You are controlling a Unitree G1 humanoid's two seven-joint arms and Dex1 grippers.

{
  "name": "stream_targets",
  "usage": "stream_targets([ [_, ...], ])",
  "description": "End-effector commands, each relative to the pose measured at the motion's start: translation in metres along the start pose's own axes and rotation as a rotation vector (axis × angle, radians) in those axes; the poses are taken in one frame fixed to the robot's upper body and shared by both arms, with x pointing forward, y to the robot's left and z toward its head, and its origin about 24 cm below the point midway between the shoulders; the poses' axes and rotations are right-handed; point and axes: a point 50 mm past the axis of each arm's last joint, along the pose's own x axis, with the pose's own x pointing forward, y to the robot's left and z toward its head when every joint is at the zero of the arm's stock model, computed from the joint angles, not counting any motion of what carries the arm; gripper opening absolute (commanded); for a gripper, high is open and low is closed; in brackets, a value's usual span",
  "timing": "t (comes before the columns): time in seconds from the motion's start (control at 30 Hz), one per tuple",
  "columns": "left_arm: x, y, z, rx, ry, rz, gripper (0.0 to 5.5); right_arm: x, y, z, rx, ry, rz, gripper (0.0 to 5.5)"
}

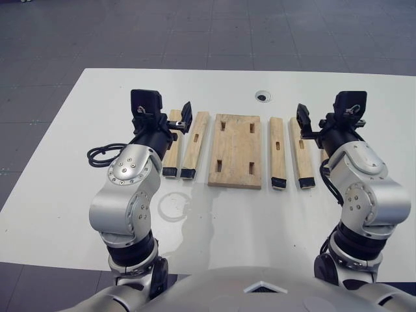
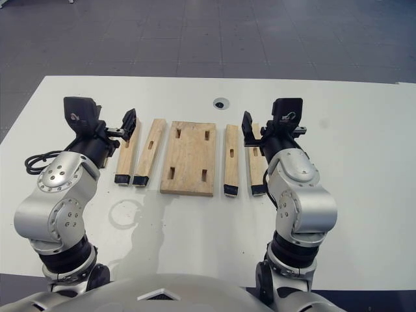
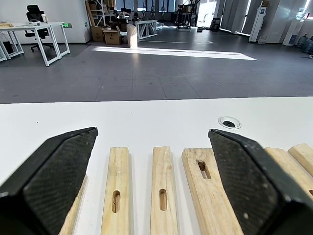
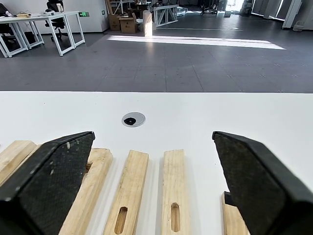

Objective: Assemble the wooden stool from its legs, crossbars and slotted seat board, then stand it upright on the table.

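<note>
The slotted seat board lies flat in the middle of the white table. Two slotted wooden legs lie side by side to its left, and two more to its right. A further wooden piece shows partly under my right arm. My left gripper hovers open above the far ends of the left legs, holding nothing. My right gripper hovers open above the far ends of the right pieces, also holding nothing. In the wrist views the legs lie between the black fingers.
A round cable hole sits in the table beyond the board. A black cable coils in the air left of my left arm. A faint ring mark is on the near table surface. Grey floor lies past the far edge.
</note>
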Motion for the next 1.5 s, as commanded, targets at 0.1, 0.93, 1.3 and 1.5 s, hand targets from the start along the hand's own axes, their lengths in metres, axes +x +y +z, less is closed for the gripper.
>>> stream_targets([
  [0.1, -0.002, 0.003, -0.003, -0.005, 0.009, 0.029, 4.19, 0.002, -0.026, 0.007, -0.047, -0.019, -0.077, 4.45],
  [0.93, -0.005, 0.001, 0.0, -0.003, 0.0, 0.036, 4.19, -0.018, -0.073, -0.099, -0.081, 0.326, -0.178, 4.45],
  [1.3, -0.006, -0.001, 0.0, -0.001, 0.0, 0.031, 4.19, -0.037, -0.078, -0.16, -0.035, 0.583, -0.132, 4.45],
  [1.5, -0.005, -0.002, 0.001, 0.001, 0.0, 0.024, 4.19, -0.049, -0.084, -0.186, 0.006, 0.663, -0.133, 3.5],
])
